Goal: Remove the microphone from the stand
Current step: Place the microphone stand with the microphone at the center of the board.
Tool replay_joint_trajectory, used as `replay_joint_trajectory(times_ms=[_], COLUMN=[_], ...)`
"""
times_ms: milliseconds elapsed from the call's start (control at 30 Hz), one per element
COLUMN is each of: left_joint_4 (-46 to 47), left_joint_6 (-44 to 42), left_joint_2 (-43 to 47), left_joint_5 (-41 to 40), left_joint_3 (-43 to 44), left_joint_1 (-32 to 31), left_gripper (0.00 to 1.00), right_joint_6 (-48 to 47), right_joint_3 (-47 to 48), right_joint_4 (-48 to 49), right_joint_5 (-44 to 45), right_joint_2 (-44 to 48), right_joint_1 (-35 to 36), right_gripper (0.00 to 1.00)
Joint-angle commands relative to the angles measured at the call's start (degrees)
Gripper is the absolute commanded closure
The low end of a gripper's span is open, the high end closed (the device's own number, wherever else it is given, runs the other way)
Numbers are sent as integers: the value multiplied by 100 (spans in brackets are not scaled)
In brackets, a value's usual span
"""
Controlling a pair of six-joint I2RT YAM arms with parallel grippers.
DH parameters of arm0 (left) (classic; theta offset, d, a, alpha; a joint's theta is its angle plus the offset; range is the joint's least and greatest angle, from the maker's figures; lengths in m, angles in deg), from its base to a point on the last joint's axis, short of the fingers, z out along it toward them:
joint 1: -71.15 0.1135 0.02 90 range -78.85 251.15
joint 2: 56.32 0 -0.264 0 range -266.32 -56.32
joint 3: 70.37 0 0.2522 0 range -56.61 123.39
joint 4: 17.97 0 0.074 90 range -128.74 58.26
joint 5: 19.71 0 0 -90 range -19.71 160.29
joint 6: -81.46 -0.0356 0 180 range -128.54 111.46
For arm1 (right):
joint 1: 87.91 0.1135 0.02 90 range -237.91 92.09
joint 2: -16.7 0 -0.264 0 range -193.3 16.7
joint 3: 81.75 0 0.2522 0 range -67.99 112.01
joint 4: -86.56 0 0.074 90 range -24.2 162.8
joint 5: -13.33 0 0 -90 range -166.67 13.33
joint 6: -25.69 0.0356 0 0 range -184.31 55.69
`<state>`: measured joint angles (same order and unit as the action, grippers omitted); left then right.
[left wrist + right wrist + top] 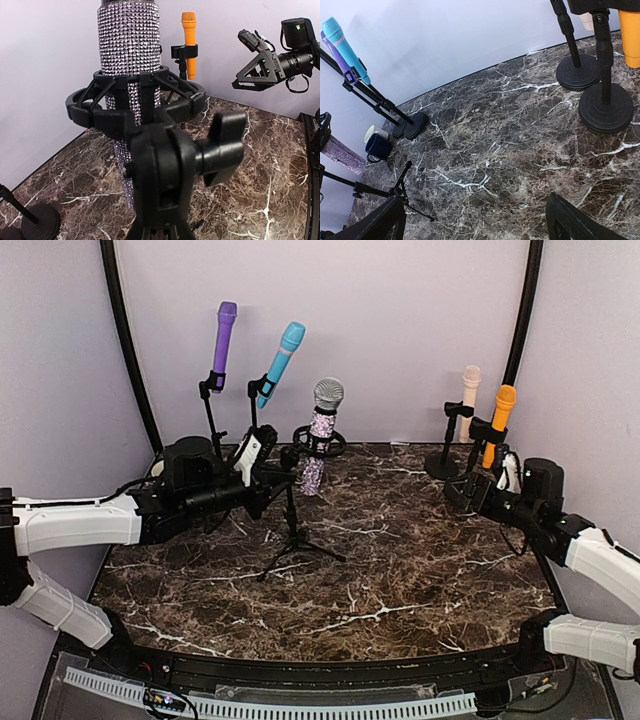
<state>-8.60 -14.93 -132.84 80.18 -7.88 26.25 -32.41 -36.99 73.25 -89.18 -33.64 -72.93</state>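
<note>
A rhinestone-covered microphone with a silver mesh head sits upright in a black ring mount on top of a thin tripod stand at the table's middle rear. From the left, my left gripper is shut on the stand's pole just below the mount. In the left wrist view the microphone and the stand's clamp joint take up the middle-left of the frame, and my own fingers are hidden. My right gripper hangs open and holds nothing at the right rear, seen over bare marble.
Purple and blue microphones stand on stands at the back left. Beige and orange ones stand on round-base stands at the back right, close to my right gripper. A dark blue mug sits by the back-left stands.
</note>
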Motion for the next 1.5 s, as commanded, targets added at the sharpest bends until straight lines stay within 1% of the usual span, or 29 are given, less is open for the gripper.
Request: replay_joint_trajectory(times_ms=[0, 133, 267, 300, 333, 367, 400, 533, 600, 700, 800, 867, 900, 933, 1000, 1033, 1100, 1200, 1233, 1300, 1333, 1467], left_joint_4=[716, 605, 697, 702, 697, 683, 683, 653, 637, 467, 181, -71, -193, -238, -360, -417, -490, -800, -863, -1075, -1220, -1569], left_joint_6=[-140, -47, 97, 113, 143, 154, 166, 148, 123, 111, 96, 53, 64, 88, 309, 427, 423, 380, 333, 236, 180, 19], left_joint_2=[22, -64, -99, -100, -101, -90, -82, 12, 58, 140, 328, 487, 540, 653, 818, 873, 1056, 1225, 1252, 1320, 1321, 1221], left_joint_5=[-106, -170, -306, -304, -304, -304, -308, -398, -480, -461, -429, -426, -393, -344, -55, 225, 467, 596, 559, 178, -275, -1551], left_joint_3=[136, 88, -39, -52, -66, -70, -80, -136, -169, -168, -152, -175, -236, -269, -362, -416, -437, -315, -260, -137, -92, 147], left_joint_1=[-36, -36, -36, -36, -36, -36, -36, -29, -28, -27, -22, 44, 169, 255, 675, 909, 1049, 1078, 1086, 1095, 1110, 1333], left_gripper=[100, 100, 96, 92, 86, 84, 78, 63, 59, 56, 47, 41, 36, 34, 32, 29, 25, 23, 22, 21, 21, 19], right_joint_6=[-15, 104, 599, 750, 862, 949, 1026, 1073, 1102, 1205, 1400, 1597, 1720, 1836, 2066, 2151, 2259, 2326, 2354, 2408, 2435, 2460], right_joint_3=[88, 89, -236, -322, -397, -448, -469, -364, -288, -179, -69, -35, -43, -72, -54, 12, 231, 637, 742, 906, 972, 1337], right_joint_4=[114, 189, 731, 906, 1136, 1266, 1348, 1454, 1495, 1624, 1804, 1905, 1996, 2157, 2469, 2575, 2684, 2749, 2809, 3017, 3101, 3263], right_joint_5=[286, 466, 596, 596, 593, 615, 651, 857, 955, 1090, 1231, 1598, 1768, 1880, 2052, 2128, 2319, 2505, 2491, 2413, 2346, 2044], right_joint_2=[-45, -174, -242, -259, -294, -344, -409, -739, -900, -1128, -1355, -1516, -1599, -1696, -1950, -2102, -2431, -2902, -3047, -3308, -3424, -4032], right_joint_1=[306, 595, 854, 929, 1007, 1133, 1242, 1643, 1837, 2159, 2551, 2859, 3039, 3201, 3520, 3672, 3992, 4370, 4437, 4531, 4557, 4622], right_gripper=[2, 2, 2, 2, 2, 2, 2, 2, 3, 5, 7, 9, 10, 10, 11, 12, 13, 15, 16, 16, 17, 18])
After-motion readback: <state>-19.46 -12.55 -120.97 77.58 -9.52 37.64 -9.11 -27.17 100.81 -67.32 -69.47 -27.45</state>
